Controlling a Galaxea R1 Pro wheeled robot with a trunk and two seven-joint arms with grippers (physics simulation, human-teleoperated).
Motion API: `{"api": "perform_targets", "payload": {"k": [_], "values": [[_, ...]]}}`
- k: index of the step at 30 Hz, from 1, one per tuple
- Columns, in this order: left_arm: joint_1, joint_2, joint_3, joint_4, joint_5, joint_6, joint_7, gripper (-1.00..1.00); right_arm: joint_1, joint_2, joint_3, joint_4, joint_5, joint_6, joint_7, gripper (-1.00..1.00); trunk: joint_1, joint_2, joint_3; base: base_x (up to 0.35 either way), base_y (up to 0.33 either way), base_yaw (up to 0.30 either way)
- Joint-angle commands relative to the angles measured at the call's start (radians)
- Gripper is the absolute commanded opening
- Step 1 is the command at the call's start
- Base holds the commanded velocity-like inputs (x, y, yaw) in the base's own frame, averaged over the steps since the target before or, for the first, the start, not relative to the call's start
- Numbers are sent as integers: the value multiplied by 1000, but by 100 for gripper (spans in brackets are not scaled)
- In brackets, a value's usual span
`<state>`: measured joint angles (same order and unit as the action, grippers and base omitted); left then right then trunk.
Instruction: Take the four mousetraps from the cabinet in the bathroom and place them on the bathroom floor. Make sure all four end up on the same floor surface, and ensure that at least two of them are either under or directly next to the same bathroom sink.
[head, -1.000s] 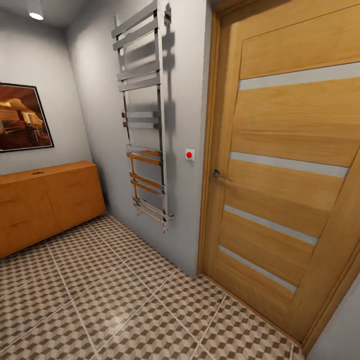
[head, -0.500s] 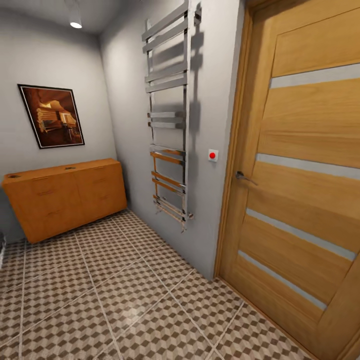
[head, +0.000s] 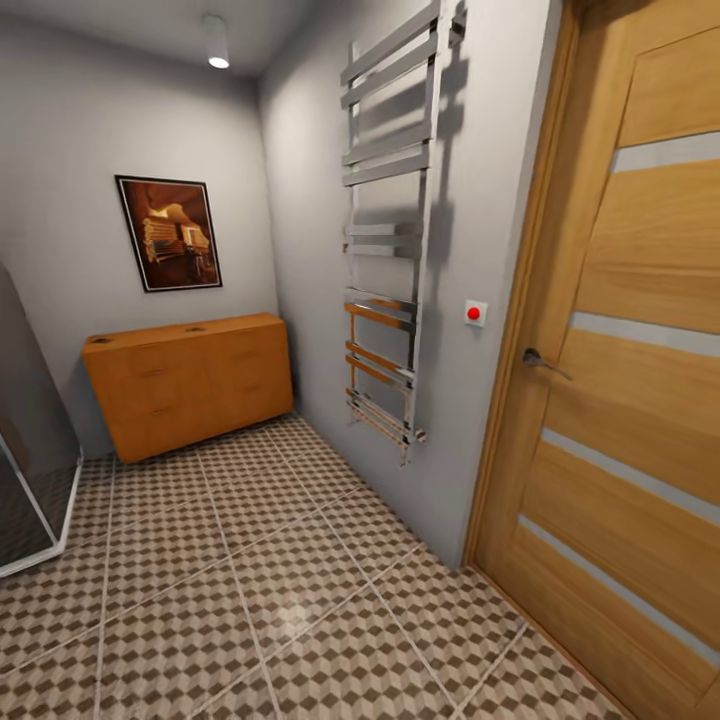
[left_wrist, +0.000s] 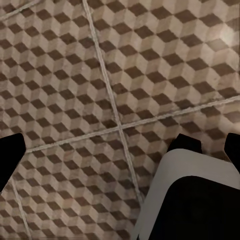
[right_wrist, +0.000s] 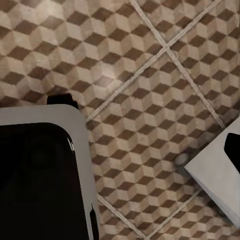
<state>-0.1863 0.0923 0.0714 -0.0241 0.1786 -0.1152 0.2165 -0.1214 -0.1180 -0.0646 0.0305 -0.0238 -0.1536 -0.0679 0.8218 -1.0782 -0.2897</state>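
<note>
You are looking at the cabinet (head: 190, 385), the low orange-brown chest standing against the far grey wall. Take it as your landmark. Two small dark marks sit on its flat top, one near the left end, the other about the middle; they are too small to tell what they are, so you cannot tell from here whether they are mousetraps. A framed picture (head: 169, 233) hangs on the wall just above the cabinet. To the cabinet's right, on the side wall, a chrome towel rail (head: 390, 230) runs from high up down to about the cabinet's height, and beyond it a red button (head: 475, 313) sits beside a wooden door (head: 620, 370) with a metal handle. To the cabinet's left you see the glass edge of a shower enclosure (head: 35, 470).

The bathroom floor (head: 270, 590), with its cube-patterned tiles, stretches from the cabinet's foot toward you.

Both wrist cameras look down on those same tiles (left_wrist: 100, 75) (right_wrist: 150, 100) past dark and white parts of the robot. You cannot tell how either pincer stands, left or right.
</note>
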Motion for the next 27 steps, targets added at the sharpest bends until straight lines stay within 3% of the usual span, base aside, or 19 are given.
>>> {"api": "perform_targets", "payload": {"k": [1,27], "values": [[-1,0,7,1,2,-4,0,100,-1,0,-6,3,-2,-7,0,100,0,-1,-1,0,0,276],[-1,0,7,1,2,-4,0,100,-1,9,-5,3,-1,-6,-3,100,0,-1,-1,0,0,277]]}}
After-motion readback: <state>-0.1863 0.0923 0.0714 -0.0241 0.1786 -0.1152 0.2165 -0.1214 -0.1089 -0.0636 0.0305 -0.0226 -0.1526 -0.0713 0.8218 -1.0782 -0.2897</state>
